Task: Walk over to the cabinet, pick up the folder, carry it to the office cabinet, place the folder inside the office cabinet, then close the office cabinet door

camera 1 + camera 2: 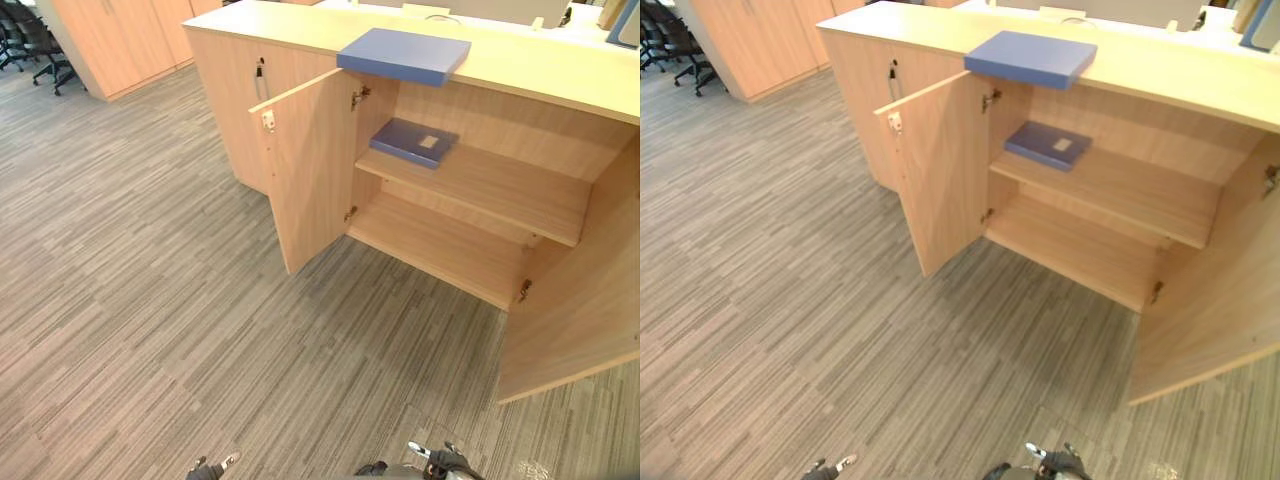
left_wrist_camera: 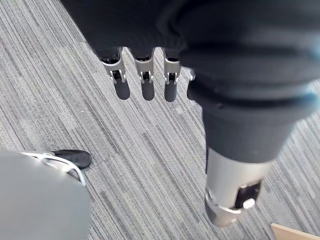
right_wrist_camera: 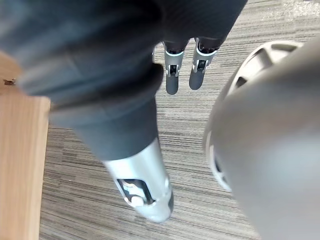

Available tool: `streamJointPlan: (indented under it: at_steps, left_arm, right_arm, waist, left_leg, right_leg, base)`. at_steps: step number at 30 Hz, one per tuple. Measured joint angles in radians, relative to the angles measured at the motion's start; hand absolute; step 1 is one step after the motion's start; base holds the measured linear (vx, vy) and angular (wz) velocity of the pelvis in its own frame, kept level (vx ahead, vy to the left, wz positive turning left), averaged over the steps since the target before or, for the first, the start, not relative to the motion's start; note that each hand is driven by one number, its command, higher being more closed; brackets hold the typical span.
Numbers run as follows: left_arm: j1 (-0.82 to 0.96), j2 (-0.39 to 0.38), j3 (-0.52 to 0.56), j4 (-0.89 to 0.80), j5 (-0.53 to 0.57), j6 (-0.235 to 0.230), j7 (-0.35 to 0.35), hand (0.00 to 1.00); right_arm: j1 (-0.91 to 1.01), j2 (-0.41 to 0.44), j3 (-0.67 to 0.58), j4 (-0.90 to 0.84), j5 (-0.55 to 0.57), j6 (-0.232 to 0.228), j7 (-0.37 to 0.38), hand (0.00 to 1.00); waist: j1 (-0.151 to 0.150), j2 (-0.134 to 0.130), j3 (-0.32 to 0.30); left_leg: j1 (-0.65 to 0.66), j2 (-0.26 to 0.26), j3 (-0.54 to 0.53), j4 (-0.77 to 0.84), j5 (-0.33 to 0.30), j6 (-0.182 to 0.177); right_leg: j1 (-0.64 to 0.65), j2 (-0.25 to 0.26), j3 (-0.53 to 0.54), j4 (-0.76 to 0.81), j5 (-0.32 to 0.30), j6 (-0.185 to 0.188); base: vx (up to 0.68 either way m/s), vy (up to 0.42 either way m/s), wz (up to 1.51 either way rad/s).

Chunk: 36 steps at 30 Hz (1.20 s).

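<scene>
A low wooden cabinet (image 1: 530,72) stands ahead with both doors swung open: the left door (image 1: 310,170) and the right door (image 1: 585,300). One blue folder (image 1: 404,54) lies flat on the cabinet's top, near the front edge. A second, darker blue folder (image 1: 413,141) with a pale label lies on the upper shelf inside. My left hand (image 2: 142,82) hangs over the carpet, fingers straight and empty. My right hand (image 3: 172,75) also hangs down beside me, fingers straight, holding nothing. Both hands are far short of the cabinet.
Striped grey carpet (image 1: 150,300) lies between me and the cabinet. Tall wooden cupboards (image 1: 120,40) and black office chairs (image 1: 35,45) stand at the far left. The open right door juts out toward me on the right.
</scene>
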Motion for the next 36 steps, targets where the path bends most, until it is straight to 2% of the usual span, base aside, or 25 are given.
streamJointPlan:
  at_steps: [2, 3, 4, 5, 6, 8, 10, 12, 13, 14, 15, 16, 17, 18, 19, 20, 21, 22, 23, 26, 28, 31, 32, 33, 36]
  left_arm:
    - [-0.011, -0.005, 0.005, -0.011, -0.002, 0.001, 0.000, 0.00]
    - [-0.015, -0.015, 0.022, -0.014, -0.008, 0.000, 0.000, 0.00]
    - [-0.020, -0.018, 0.033, -0.020, -0.014, 0.000, 0.000, 0.00]
    - [-0.017, -0.026, 0.041, -0.044, -0.024, -0.001, 0.001, 0.00]
    - [-0.011, -0.027, 0.045, -0.057, -0.036, -0.003, 0.004, 0.00]
    - [-0.010, -0.027, 0.050, -0.064, -0.054, -0.003, 0.005, 0.00]
    - [-0.013, -0.027, 0.049, -0.072, -0.069, -0.007, 0.006, 0.00]
    - [-0.014, -0.023, 0.046, -0.081, -0.076, -0.014, 0.007, 0.00]
    - [-0.016, -0.019, 0.033, -0.087, -0.076, -0.016, 0.009, 0.00]
    - [-0.016, -0.021, 0.028, -0.088, -0.076, -0.022, 0.012, 0.00]
    - [-0.017, -0.022, 0.028, -0.088, -0.078, -0.023, 0.013, 0.00]
    - [-0.020, -0.017, 0.027, -0.087, -0.077, -0.023, 0.016, 0.00]
    - [-0.026, -0.009, 0.019, -0.086, -0.069, -0.026, 0.022, 0.00]
    - [-0.030, -0.007, 0.012, -0.088, -0.067, -0.031, 0.024, 0.00]
    - [-0.039, 0.000, 0.012, -0.086, -0.074, -0.033, 0.025, 0.00]
    - [-0.047, -0.006, 0.020, -0.088, -0.081, -0.039, 0.025, 0.00]
    - [-0.045, -0.015, 0.011, -0.079, -0.080, -0.038, 0.025, 0.00]
    - [-0.042, -0.016, -0.016, -0.059, -0.085, -0.037, 0.024, 0.00]
    - [-0.046, -0.008, -0.045, -0.058, -0.079, -0.037, 0.023, 0.00]
    - [-0.056, 0.018, -0.083, -0.015, -0.075, -0.035, 0.022, 0.00]
    - [-0.053, 0.027, -0.093, 0.000, -0.074, -0.035, 0.022, 0.00]
    - [-0.043, 0.044, -0.129, 0.030, -0.067, -0.030, 0.017, 0.00]
    - [-0.036, 0.047, -0.135, 0.031, -0.065, -0.029, 0.013, 0.00]
    - [-0.024, 0.053, -0.139, 0.031, -0.059, -0.028, 0.008, 0.00]
    - [0.012, 0.074, -0.150, 0.043, -0.038, -0.022, 0.003, 0.00]
  right_arm:
    - [0.017, 0.001, 0.006, -0.010, 0.001, 0.000, 0.000, 0.00]
    - [0.028, 0.005, 0.020, -0.030, 0.006, 0.000, 0.000, 0.00]
    - [0.029, 0.007, 0.031, -0.034, 0.010, 0.000, 0.000, 0.00]
    - [0.030, 0.004, 0.056, -0.037, 0.014, -0.001, -0.001, 0.00]
    - [0.028, 0.001, 0.080, -0.038, 0.023, -0.001, -0.005, 0.00]
    - [0.022, 0.001, 0.096, -0.037, 0.033, -0.002, -0.009, 0.00]
    - [0.010, -0.001, 0.128, -0.036, 0.039, -0.001, -0.014, 0.00]
    - [0.000, 0.001, 0.159, -0.036, 0.039, -0.001, -0.017, 0.00]
    - [-0.004, 0.003, 0.169, -0.036, 0.039, -0.001, -0.017, 0.00]
    - [-0.005, 0.002, 0.173, -0.035, 0.039, -0.001, -0.018, 0.00]
    - [-0.006, 0.003, 0.174, -0.035, 0.038, -0.001, -0.018, 0.00]
    - [-0.004, 0.009, 0.189, -0.032, 0.039, 0.000, -0.020, 0.00]
    - [-0.012, 0.020, 0.237, -0.032, 0.037, 0.000, -0.017, 0.00]
    - [-0.023, 0.029, 0.248, -0.031, 0.037, 0.001, -0.017, 0.00]
    - [-0.054, 0.054, 0.251, -0.032, 0.034, 0.000, -0.017, 0.00]
    - [-0.067, 0.056, 0.253, -0.030, 0.031, -0.003, -0.018, 0.00]
    - [-0.068, 0.051, 0.252, -0.032, 0.025, -0.003, -0.018, 0.00]
    - [-0.080, 0.047, 0.254, -0.022, 0.009, -0.003, -0.018, 0.00]
    - [-0.085, 0.048, 0.258, -0.015, -0.003, -0.002, -0.016, 0.00]
    - [-0.079, 0.036, 0.230, 0.017, -0.005, 0.003, -0.016, 0.00]
    - [-0.075, 0.023, 0.199, 0.038, -0.008, 0.012, -0.015, 0.00]
    - [-0.053, -0.005, 0.153, 0.051, -0.025, 0.022, -0.009, 0.00]
    - [-0.046, -0.014, 0.153, 0.051, -0.027, 0.024, -0.008, 0.00]
    - [-0.039, -0.014, 0.153, 0.051, -0.027, 0.024, -0.007, 0.00]
    - [-0.040, -0.010, 0.156, 0.051, -0.024, 0.021, -0.003, 0.00]
  waist:
    - [-0.010, 0.006, -0.006]
    - [-0.012, 0.013, -0.010]
    - [-0.009, 0.012, -0.009]
    - [-0.003, 0.018, -0.009]
    - [0.007, 0.020, -0.009]
    - [0.019, 0.018, -0.010]
    - [0.033, 0.010, -0.008]
    - [0.039, -0.003, 0.001]
    - [0.040, -0.009, 0.011]
    - [0.041, -0.009, 0.011]
    - [0.044, -0.011, 0.012]
    - [0.053, -0.024, 0.007]
    - [0.044, -0.039, -0.003]
    - [0.046, -0.038, 0.001]
    - [0.064, -0.057, 0.013]
    - [0.072, -0.051, 0.000]
    - [0.072, -0.037, -0.022]
    - [0.070, -0.038, -0.030]
    - [0.064, -0.042, -0.035]
    - [0.063, -0.051, -0.047]
    - [0.068, -0.053, -0.053]
    - [0.061, -0.037, -0.066]
    - [0.057, -0.028, -0.066]
    - [0.049, -0.023, -0.067]
    - [0.029, -0.014, -0.063]
  left_leg:
    - [-0.033, 0.023, -0.012, 0.112, -0.067, -0.006]
    - [-0.116, 0.079, -0.013, 0.349, -0.137, 0.000]
    - [-0.163, 0.110, -0.018, 0.472, -0.144, 0.006]
    - [-0.240, 0.173, -0.037, 0.698, -0.120, -0.004]
    - [-0.297, 0.218, -0.058, 0.868, -0.067, -0.011]
    - [-0.349, 0.235, -0.082, 0.976, -0.085, 0.012]
    - [-0.415, 0.222, -0.087, 0.935, -0.123, 0.025]
    - [-0.450, 0.192, -0.101, 0.818, -0.140, 0.027]
    - [-0.457, 0.160, -0.123, 0.667, -0.134, 0.021]
    - [-0.461, 0.129, -0.167, 0.502, -0.101, 0.015]
    - [-0.459, 0.116, -0.183, 0.447, -0.026, 0.004]
    - [-0.408, 0.073, -0.161, 0.402, 0.055, -0.007]
    - [-0.393, 0.063, -0.133, 0.392, 0.056, -0.004]
    - [-0.402, 0.069, -0.139, 0.421, 0.052, -0.003]
    - [-0.456, 0.072, -0.164, 0.571, 0.054, -0.005]
    - [-0.507, 0.052, -0.235, 0.603, -0.010, -0.015]
    - [-0.487, 0.051, -0.275, 0.497, 0.029, -0.001]
    - [-0.472, 0.032, -0.281, 0.483, -0.010, -0.006]
    - [-0.462, 0.015, -0.261, 0.468, -0.020, 0.009]
    - [-0.416, -0.039, -0.212, 0.411, -0.030, 0.027]
    - [-0.357, -0.080, -0.161, 0.341, -0.025, 0.049]
    - [-0.250, -0.132, -0.105, 0.219, -0.003, 0.085]
    - [-0.216, -0.132, -0.079, 0.188, 0.003, 0.095]
    - [-0.176, -0.127, -0.062, 0.155, 0.008, 0.105]
    - [-0.113, -0.105, -0.048, 0.114, 0.012, 0.109]
  right_leg:
    - [0.022, 0.007, -0.007, -0.005, -0.015, 0.028]
    - [0.043, 0.032, -0.006, -0.026, -0.023, 0.046]
    - [0.057, 0.045, 0.000, -0.040, -0.023, 0.046]
    - [0.087, 0.084, 0.026, -0.072, -0.018, 0.041]
    - [0.111, 0.112, 0.067, -0.092, -0.016, 0.040]
    - [0.134, 0.124, 0.130, -0.108, -0.016, 0.040]
    - [0.139, 0.119, 0.218, -0.136, -0.001, 0.036]
    - [0.151, 0.083, 0.250, -0.151, 0.030, 0.071]
    - [0.163, 0.046, 0.280, -0.150, 0.035, 0.094]
    - [0.178, 0.012, 0.305, -0.151, 0.033, 0.135]
    - [0.187, -0.006, 0.320, -0.150, 0.031, 0.156]
    - [0.204, -0.043, 0.350, -0.163, 0.033, 0.181]
    - [0.208, -0.027, 0.375, -0.213, 0.046, 0.169]
    - [0.208, -0.005, 0.386, -0.244, 0.070, 0.143]
    - [0.223, -0.004, 0.401, -0.289, 0.146, 0.108]
    - [0.244, -0.013, 0.432, -0.320, 0.176, 0.151]
    - [0.246, -0.001, 0.436, -0.339, 0.183, 0.161]
    - [0.263, -0.014, 0.456, -0.372, 0.185, 0.167]
    - [0.263, -0.034, 0.458, -0.398, 0.236, 0.174]
    - [0.247, -0.095, 0.507, -0.429, 0.324, 0.179]
    - [0.227, -0.145, 0.529, -0.422, 0.364, 0.168]
    - [0.172, -0.213, 0.531, -0.326, 0.409, 0.121]
    - [0.139, -0.233, 0.496, -0.241, 0.403, 0.095]
    - [0.102, -0.244, 0.443, -0.124, 0.369, 0.057]
    - [0.054, -0.205, 0.413, 0.011, 0.252, 0.077]
  base:
    - [0.09, -0.036, 0.14]
    - [0.06, -0.015, 0.00]
    - [0.09, 0.011, -0.30]
    - [0.11, 0.084, -0.74]
    - [0.14, 0.121, -0.89]
    - [0.18, 0.181, -0.97]
    - [0.23, 0.272, -1.20]
    - [0.21, 0.269, -0.94]
    - [0.33, 0.457, -0.65]
    - [0.36, 0.494, -0.57]
    - [0.41, 0.552, -0.51]
    - [0.36, 0.384, -0.36]
    - [0.34, 0.309, -0.36]
    - [0.21, 0.147, -0.43]
    - [0.18, 0.185, -0.69]
    - [0.18, 0.219, -0.69]
    - [0.26, 0.315, -0.68]
    - [0.24, 0.288, -0.51]
    - [0.23, 0.282, -0.47]
    - [0.22, 0.294, -0.49]
    - [0.16, 0.218, -0.66]
    - [0.13, 0.207, -0.60]
    - [0.08, 0.148, -0.53]
    - [0.05, 0.097, -0.49]
    - [0.03, 0.001, -0.27]
